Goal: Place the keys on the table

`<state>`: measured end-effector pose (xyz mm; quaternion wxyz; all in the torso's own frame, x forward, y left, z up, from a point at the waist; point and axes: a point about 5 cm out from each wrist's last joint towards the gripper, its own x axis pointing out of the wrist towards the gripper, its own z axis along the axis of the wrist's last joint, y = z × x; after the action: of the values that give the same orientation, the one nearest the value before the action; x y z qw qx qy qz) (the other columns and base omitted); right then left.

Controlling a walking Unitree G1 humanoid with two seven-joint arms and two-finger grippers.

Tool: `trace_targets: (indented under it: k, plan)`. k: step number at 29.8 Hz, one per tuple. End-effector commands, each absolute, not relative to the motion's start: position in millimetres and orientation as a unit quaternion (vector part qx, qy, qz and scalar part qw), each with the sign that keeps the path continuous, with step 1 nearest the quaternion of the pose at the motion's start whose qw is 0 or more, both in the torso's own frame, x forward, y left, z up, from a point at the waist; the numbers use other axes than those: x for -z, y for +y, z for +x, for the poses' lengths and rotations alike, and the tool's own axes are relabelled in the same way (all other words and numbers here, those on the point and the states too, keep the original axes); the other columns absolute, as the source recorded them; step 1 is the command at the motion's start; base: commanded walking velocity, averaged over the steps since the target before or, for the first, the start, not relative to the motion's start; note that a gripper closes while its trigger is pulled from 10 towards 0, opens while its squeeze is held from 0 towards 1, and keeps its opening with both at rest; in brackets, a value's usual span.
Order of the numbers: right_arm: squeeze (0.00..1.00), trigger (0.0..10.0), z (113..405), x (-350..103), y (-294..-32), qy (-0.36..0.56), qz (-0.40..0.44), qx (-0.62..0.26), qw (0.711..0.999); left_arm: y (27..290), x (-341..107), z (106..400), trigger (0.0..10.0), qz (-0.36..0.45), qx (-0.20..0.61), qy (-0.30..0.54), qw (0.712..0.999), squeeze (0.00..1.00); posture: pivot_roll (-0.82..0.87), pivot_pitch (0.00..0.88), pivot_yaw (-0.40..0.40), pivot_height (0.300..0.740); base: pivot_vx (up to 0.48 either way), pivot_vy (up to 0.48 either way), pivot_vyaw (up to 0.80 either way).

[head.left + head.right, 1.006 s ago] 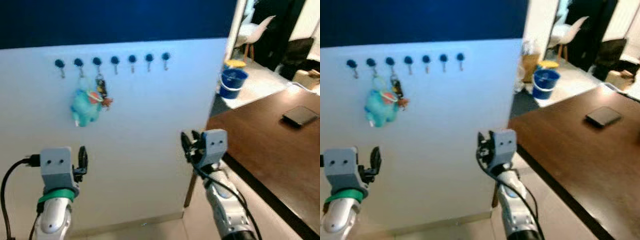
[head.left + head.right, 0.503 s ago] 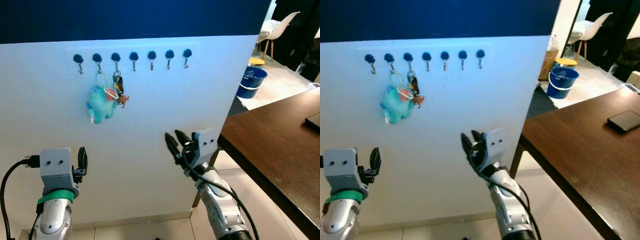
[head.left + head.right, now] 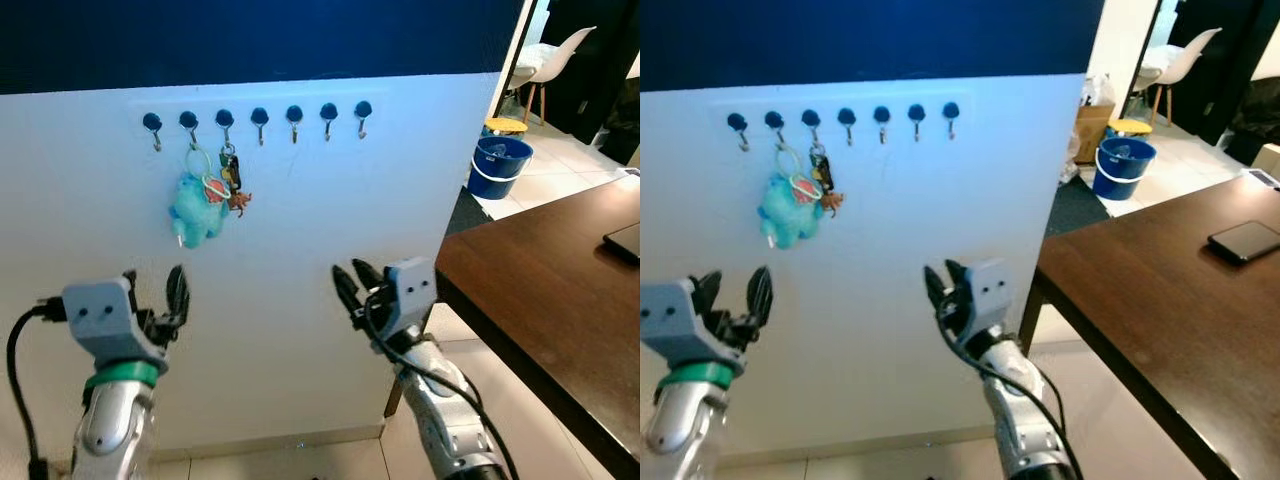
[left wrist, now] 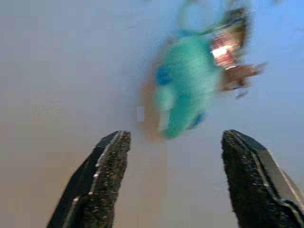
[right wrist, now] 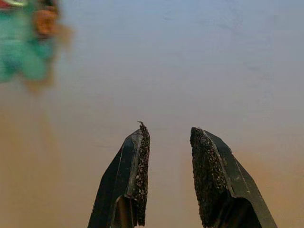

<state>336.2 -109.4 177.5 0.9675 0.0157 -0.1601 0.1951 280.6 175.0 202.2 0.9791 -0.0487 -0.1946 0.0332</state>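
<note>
My head cameras face the white wall (image 3: 300, 230) from a few steps back; both wrist cameras look along my jaws at it, sharing the plush keyring (image 4: 190, 85).

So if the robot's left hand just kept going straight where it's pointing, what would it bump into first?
Probably the teal plush keychain with the keys, hanging on the white wall. The open left gripper frames it, though the aim may sit slightly low.

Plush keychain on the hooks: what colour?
Teal plush keychain, with an orange patch; clearest in the left eye view.
</note>
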Motion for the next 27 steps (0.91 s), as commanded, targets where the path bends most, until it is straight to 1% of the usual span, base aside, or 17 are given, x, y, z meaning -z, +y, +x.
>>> trace_targets:
  k: [1, 5, 11, 12, 13, 15, 17, 24, 27]
  plan:
    - [0.0, 10.0, 337, -170, -113, -0.143, 0.022, -0.181, 0.973, 170, -198, 287, 10.0, -0.052, -0.011, -0.182, 0.982, 1.0, -0.16, 0.036, 0.122, 0.74, 0.0, 0.0, 0.0]
    - [0.0, 10.0, 337, -172, -115, -0.145, 0.026, -0.175, 0.974, 163, -203, 309, 10.0, -0.049, -0.006, -0.177, 0.983, 1.0, -0.17, 0.034, 0.133, 0.74, 0.0, 0.0, 0.0]
    - [0.0, 10.0, 337, -172, -114, -0.148, 0.028, -0.172, 0.974, 169, -210, 316, 10.0, -0.047, -0.039, -0.2, 0.978, 1.0, -0.17, 0.034, 0.133, 0.74, 0.0, 0.0, 0.0]
    - [0.0, 10.0, 336, -172, -113, -0.148, 0.029, -0.171, 0.974, 173, -215, 319, 10.0, -0.068, -0.04, -0.213, 0.974, 1.0, -0.17, 0.04, 0.137, 0.74, 0.0, 0.0, 0.0]
    - [0.0, 10.0, 336, -172, -113, -0.148, 0.029, -0.171, 0.974, 173, -215, 319, 10.0, -0.068, -0.04, -0.213, 0.974, 1.0, -0.17, 0.04, 0.137, 0.74, 0.0, 0.0, 0.0]
    - [0.0, 10.0, 336, -172, -113, -0.147, 0.03, -0.17, 0.974, 170, -216, 322, 10.0, -0.088, -0.02, -0.217, 0.972, 1.0, -0.17, 0.043, 0.135, 0.74, 0.0, 0.0, 0.0]
    - [0.0, 10.0, 336, -172, -112, -0.146, 0.03, -0.17, 0.974, 166, -216, 325, 10.0, -0.09, -0.003, -0.218, 0.972, 1.0, -0.17, 0.043, 0.135, 0.74, 0.0, 0.0, 0.0]
    - [0.0, 10.0, 337, -172, -111, -0.146, 0.031, -0.171, 0.974, 158, -212, 330, 10.0, -0.089, 0.008, -0.22, 0.971, 1.0, -0.17, 0.045, 0.132, 0.74, 0.0, 0.0, 0.0]
    - [0.0, 10.0, 338, -173, -111, -0.146, 0.032, -0.172, 0.974, 146, -212, 335, 10.0, -0.099, 0.039, -0.221, 0.969, 1.0, -0.17, 0.049, 0.13, 0.74, 0.0, 0.0, 0.0]
